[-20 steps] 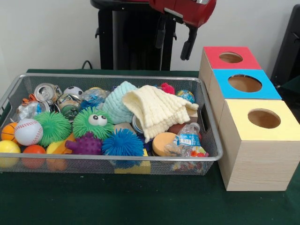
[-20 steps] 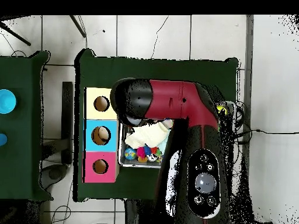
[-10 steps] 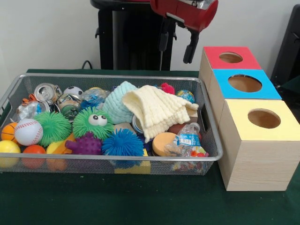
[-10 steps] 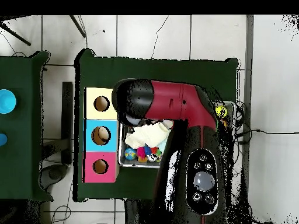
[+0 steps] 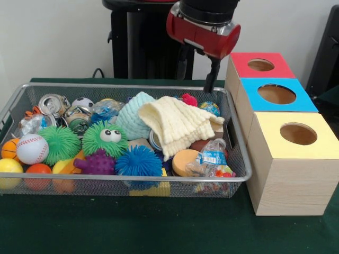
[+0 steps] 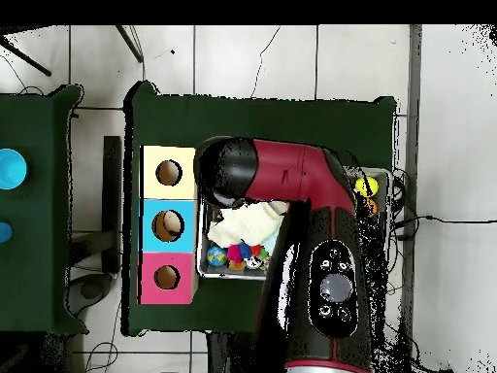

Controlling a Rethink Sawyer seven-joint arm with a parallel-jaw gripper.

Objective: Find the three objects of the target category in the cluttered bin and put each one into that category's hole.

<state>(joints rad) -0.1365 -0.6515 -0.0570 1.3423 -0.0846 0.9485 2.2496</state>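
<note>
A wire mesh bin [image 5: 127, 179] holds a jumble of toys: crushed cans [image 5: 52, 102], a baseball [image 5: 32, 148], a green spiky toy with eyes [image 5: 106, 137], a blue spiky ball [image 5: 139, 161], a cream knitted cloth [image 5: 177, 124], a teal knitted hat [image 5: 132, 114] and a squashed plastic bottle [image 5: 212, 156]. My gripper [image 5: 196, 71] hangs open and empty above the bin's near right part, beside the yellow box. In the overhead view the red arm [image 6: 291, 194] hides the gripper and most of the bin [image 6: 202, 254].
Three wooden boxes with round holes stand in a row right of the bin: red at the back, blue [image 5: 277, 95] in the middle, yellow [image 5: 296, 135] in front. The overhead view shows them as yellow [image 6: 169, 173], blue [image 6: 168, 225], red [image 6: 167, 278].
The gripper has come down from the top edge toward the bin's near right part, staying open. Nothing in the bin has moved.
</note>
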